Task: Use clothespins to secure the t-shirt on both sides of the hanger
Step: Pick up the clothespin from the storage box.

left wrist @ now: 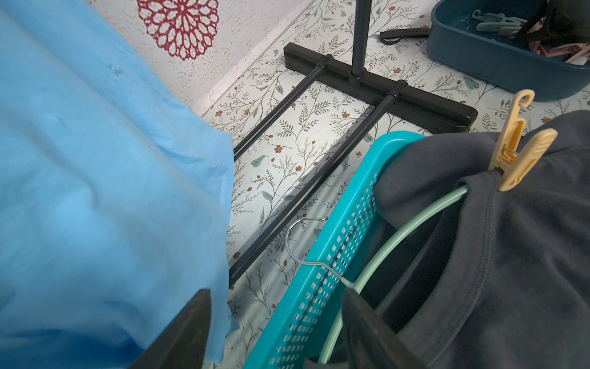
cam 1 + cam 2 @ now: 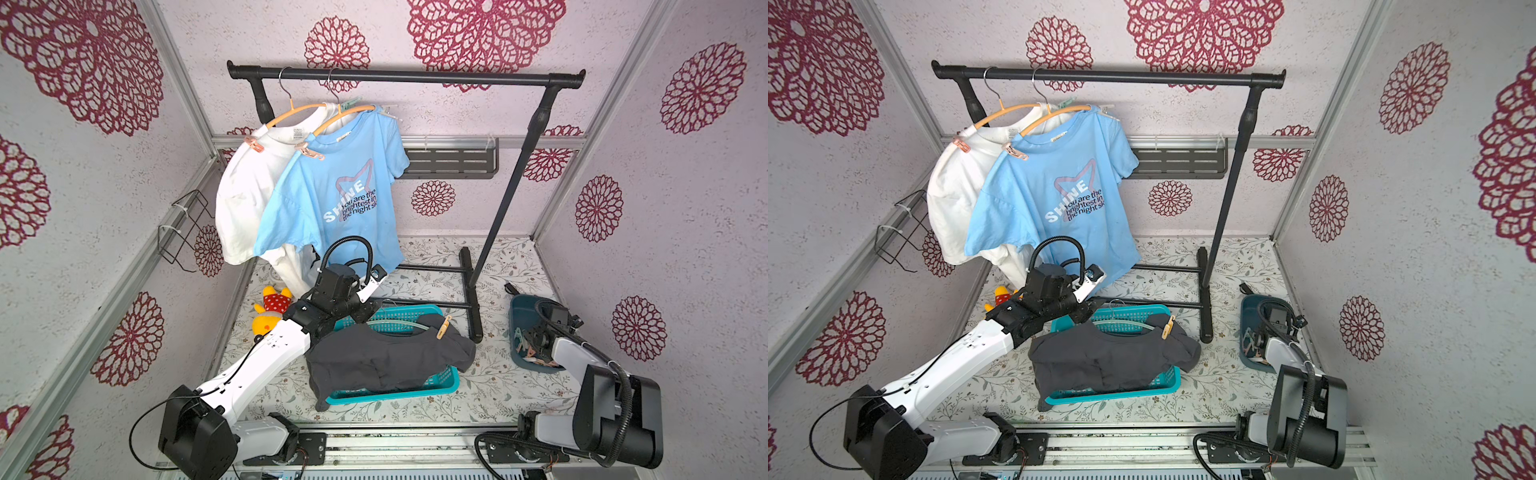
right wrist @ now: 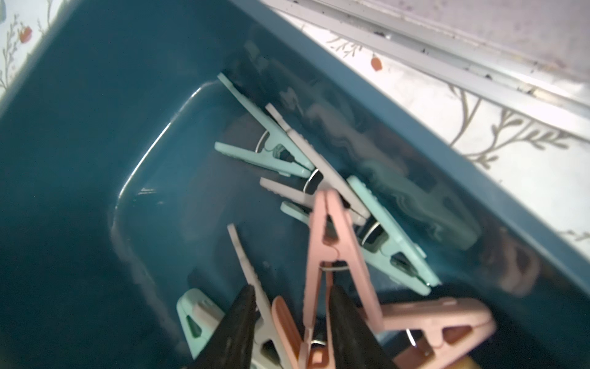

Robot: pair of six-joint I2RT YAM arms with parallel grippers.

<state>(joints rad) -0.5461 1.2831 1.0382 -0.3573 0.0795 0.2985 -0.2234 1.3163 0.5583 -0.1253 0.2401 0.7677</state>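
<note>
Here the clothespins (image 3: pixel 392 249) lie heaped in a dark teal bin (image 2: pixel 517 307) at the right edge of the floral tabletop (image 2: pixel 490 386): mint green, whitish and pink spring clips, crossed over one another against the bin's wall. The right gripper (image 3: pixel 291 289) reaches into this bin; its black fingers (image 3: pixel 242 319) stand apart with one leg of an upright pink clothespin (image 3: pixel 332 242) between them, and whether they press it cannot be told. One yellow-orange clothespin (image 2: pixel 443 328) is already clipped on the far right shoulder of the dark grey t-shirt (image 2: pixel 386 357), which is draped on a mint hanger (image 1: pixel 412 230) across a turquoise basket (image 2: pixel 440 384) at centre. The shirt's near left hem spills over the basket rim onto the table. The left gripper (image 1: pixel 276 297) hangs at the basket's far left corner, jaws apart and holding nothing, just beside the hem of a light blue t-shirt (image 2: pixel 340 195) on the black clothes rack (image 2: pixel 399 77). Bare tabletop shows between basket and bin; the rack's foot (image 2: pixel 473 291) stands just beyond it.
</note>
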